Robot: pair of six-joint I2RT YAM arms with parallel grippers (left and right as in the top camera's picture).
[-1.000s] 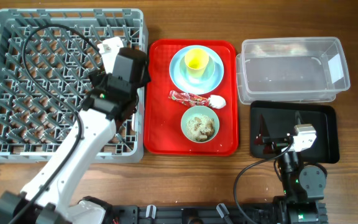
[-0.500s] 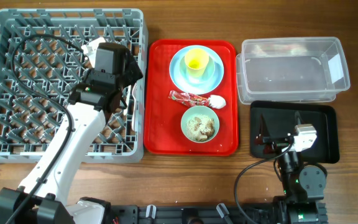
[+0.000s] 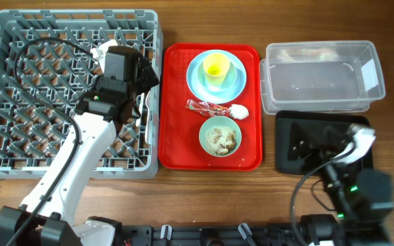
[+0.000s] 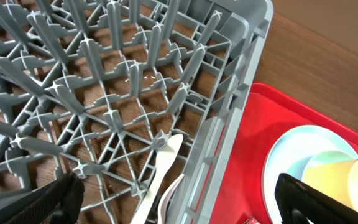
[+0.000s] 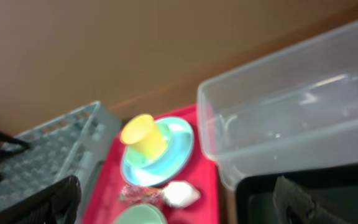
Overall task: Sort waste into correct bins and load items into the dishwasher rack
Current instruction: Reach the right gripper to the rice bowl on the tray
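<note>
Left gripper (image 4: 178,196) over the rack (image 3: 19,41) near its 3 o'clock wall, fingertips hidden from overhead beneath the wrist housing. In the wrist view only two dark finger stubs at the lower corners, spread wide, nothing between them. Below, two white cutlery (image 4: 165,167) pieces lying in the rack just inside that wall, heads cut off by the bottom edge, so fork from spoon not tellable. Handles pointing toward 1 o'clock in the wrist view; long axis 12 to 6 overhead, along the wall. Right gripper (image 5: 179,202) above the black tray (image 3: 286,160), arm smeared overhead and wrist view soft throughout; fingers at the lower corners, set apart, empty. On the red tray (image 3: 176,154): plate (image 3: 195,83) at 12 o'clock with the cup (image 3: 216,65) on it, mouth up, a mint rim round its base too hidden to name. Wrapper (image 3: 206,106) at centre, long axis 9 to 3, touching the tissue (image 3: 239,111) at its 3 o'clock end. Bowl (image 3: 204,130) at 6 o'clock holding scraps (image 3: 221,139). Tub (image 3: 320,46) at 12 o'clock of the black tray, edges touching or overlapping, hard to say which.
</note>
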